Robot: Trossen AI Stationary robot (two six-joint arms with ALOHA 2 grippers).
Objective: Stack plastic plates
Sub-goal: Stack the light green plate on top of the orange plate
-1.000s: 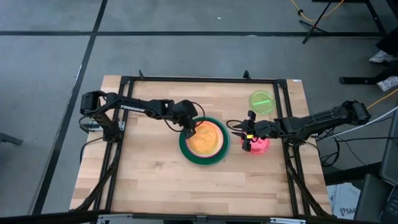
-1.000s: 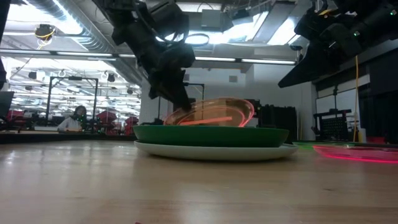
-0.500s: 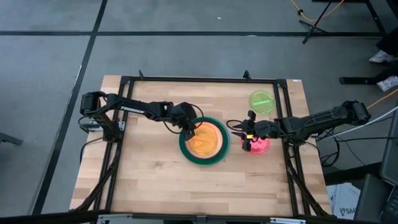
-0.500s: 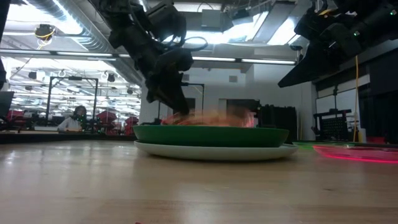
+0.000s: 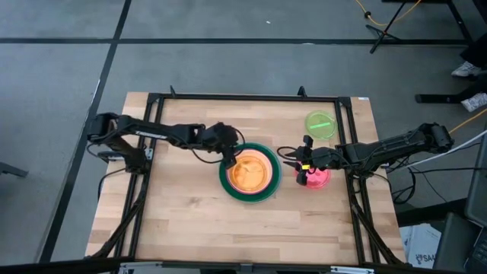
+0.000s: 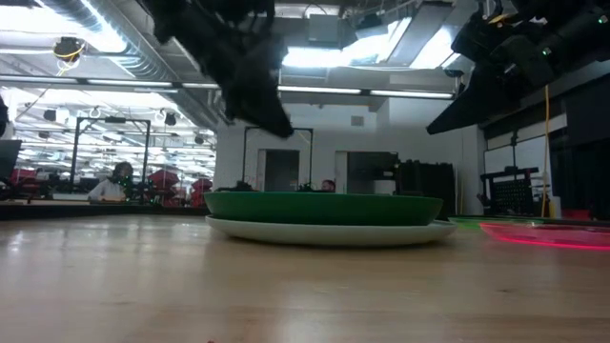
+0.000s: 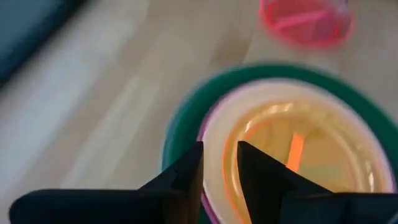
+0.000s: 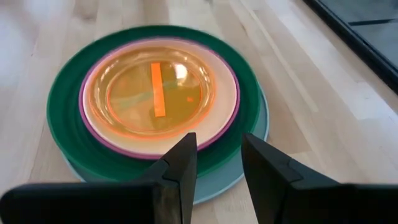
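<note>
A stack of plates stands at the table's middle. From the bottom it is light blue [image 8: 254, 163], dark green [image 5: 225, 180], magenta, pale pink [image 8: 219, 122], with the small orange plate [image 8: 152, 90] lying flat on top. My left gripper [image 5: 227, 157] hovers open above the stack's left rim, raised clear of it [image 6: 272, 114]. My right gripper [image 5: 291, 158] is open, just right of the stack, its fingers pointing at it [image 8: 219, 149]. A small red plate [image 5: 318, 179] lies on the table under the right arm. A lime green plate [image 5: 320, 123] lies farther back.
A dark metal frame [image 5: 243, 97] runs around the table top. Bare wood lies in front of the stack and to its left [image 5: 175, 205]. In the low view a person sits far off in the room behind [image 6: 114, 181].
My left gripper held the orange plate tilted by its left rim over the stack. The plate dropped flat onto the pale pink plate and now sits below the green rim. The left gripper let go, then rose.
</note>
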